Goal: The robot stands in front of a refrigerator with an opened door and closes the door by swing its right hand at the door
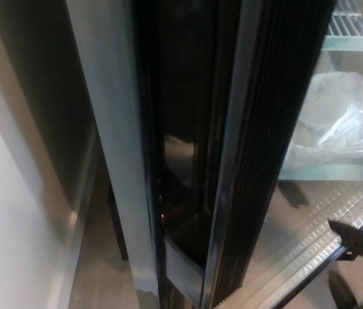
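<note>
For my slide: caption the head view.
Right hand enters at lower right beside the glass fridge door; a plastic bag sits inside.

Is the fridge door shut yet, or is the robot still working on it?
Not shut yet. The door stands open, its ribbed edge toward the camera, and you can see the plastic bag on a shelf inside. The right hand is just showing at the bottom right, near the door's lower edge, but isn't clearly touching it. The push that swings the door closed is what's left.
</note>
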